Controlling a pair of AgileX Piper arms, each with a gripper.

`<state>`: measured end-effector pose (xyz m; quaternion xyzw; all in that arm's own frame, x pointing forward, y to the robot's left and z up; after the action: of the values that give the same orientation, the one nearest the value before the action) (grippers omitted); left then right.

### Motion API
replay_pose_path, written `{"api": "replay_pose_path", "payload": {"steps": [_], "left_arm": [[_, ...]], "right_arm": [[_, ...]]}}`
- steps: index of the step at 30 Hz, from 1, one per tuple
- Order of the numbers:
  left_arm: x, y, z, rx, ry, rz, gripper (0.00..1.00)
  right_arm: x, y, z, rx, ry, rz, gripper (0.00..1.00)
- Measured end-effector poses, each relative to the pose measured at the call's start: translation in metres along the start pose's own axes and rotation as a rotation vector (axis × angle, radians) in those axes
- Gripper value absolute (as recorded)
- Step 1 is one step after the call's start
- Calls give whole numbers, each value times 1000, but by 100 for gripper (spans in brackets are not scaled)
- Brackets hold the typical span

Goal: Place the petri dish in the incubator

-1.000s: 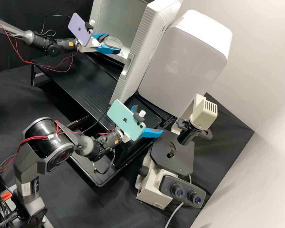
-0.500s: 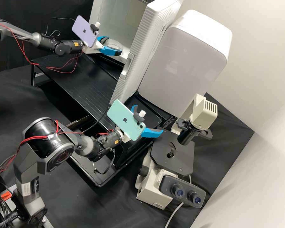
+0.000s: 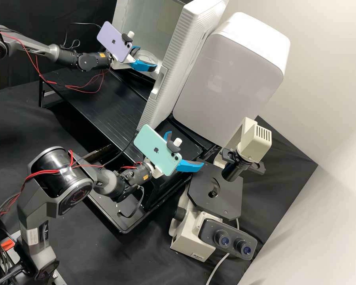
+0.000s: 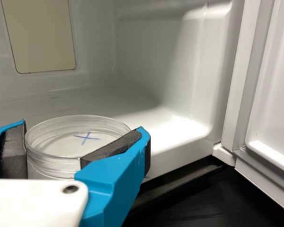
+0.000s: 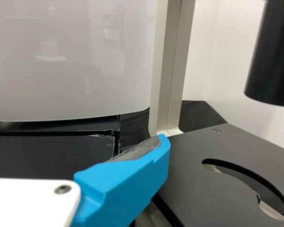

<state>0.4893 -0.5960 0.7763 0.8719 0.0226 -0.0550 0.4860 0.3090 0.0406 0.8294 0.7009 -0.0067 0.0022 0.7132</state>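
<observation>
High view: dish (image 3: pixel 146 59) at incubator (image 3: pixel 140 23) mouth

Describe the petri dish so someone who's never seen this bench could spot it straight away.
Find the white incubator with its door open at the bench's far end. At its opening, the left arm's blue jaws hold the petri dish: a shallow, round, clear dish marked with a blue X, unlike the plain white walls around it.
</observation>
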Motion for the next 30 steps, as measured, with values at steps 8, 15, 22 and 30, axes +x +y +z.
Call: {"api": "replay_pose_path", "payload": {"steps": [8,15,22,30], "left_arm": [[8,0,5,-7,18,-13,0],[16,0,5,-22,46,-18,0],[21,1,5,-10,59,-26,0],[21,5,6,0,57,-22,0]], "right_arm": [[0,0,0,0,0,0,100],[0,0,0,0,0,0,100],[0,0,0,0,0,0,100],[0,0,0,0,0,0,100]]}}
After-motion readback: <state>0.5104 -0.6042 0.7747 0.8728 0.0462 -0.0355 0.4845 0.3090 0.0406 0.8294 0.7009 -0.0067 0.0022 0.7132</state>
